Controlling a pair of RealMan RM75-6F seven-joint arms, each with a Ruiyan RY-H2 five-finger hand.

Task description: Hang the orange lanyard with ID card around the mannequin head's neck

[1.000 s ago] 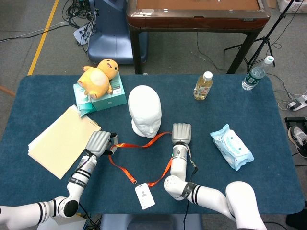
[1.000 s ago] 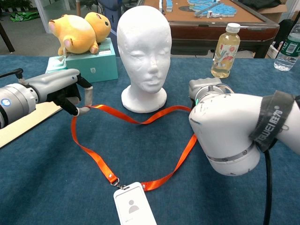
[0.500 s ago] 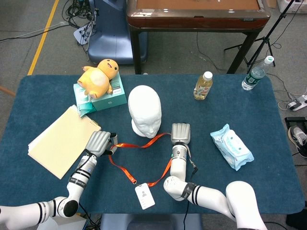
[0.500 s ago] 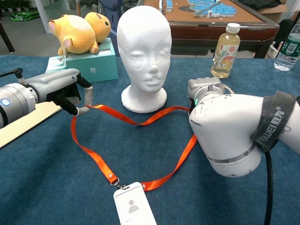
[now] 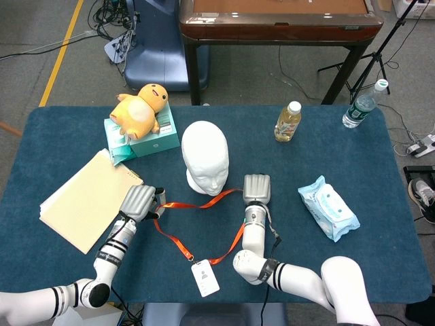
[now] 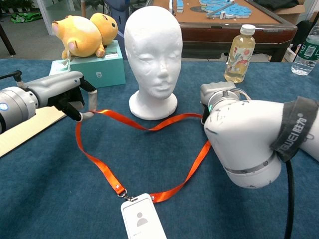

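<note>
The white mannequin head (image 5: 205,156) (image 6: 153,55) stands upright mid-table, facing me. An orange lanyard (image 5: 204,201) (image 6: 99,164) lies in a loop on the blue cloth in front of it. Its white ID card (image 5: 205,278) (image 6: 142,221) is nearest me. My left hand (image 5: 139,202) (image 6: 65,94) pinches the loop's left end between thumb and a finger. My right hand (image 5: 257,189) (image 6: 219,94) lies palm-down over the loop's right end. The strap runs under it, and my own forearm hides its fingers in the chest view.
A yellow plush toy (image 5: 139,112) lies on a teal box (image 5: 153,139) behind my left hand. Cream papers (image 5: 85,197) lie at the left. A juice bottle (image 5: 288,122), a water bottle (image 5: 363,103) and a wipes pack (image 5: 327,207) are to the right.
My left hand has stayed in place with the strap end. The right hand and the mannequin head stay where they were.
</note>
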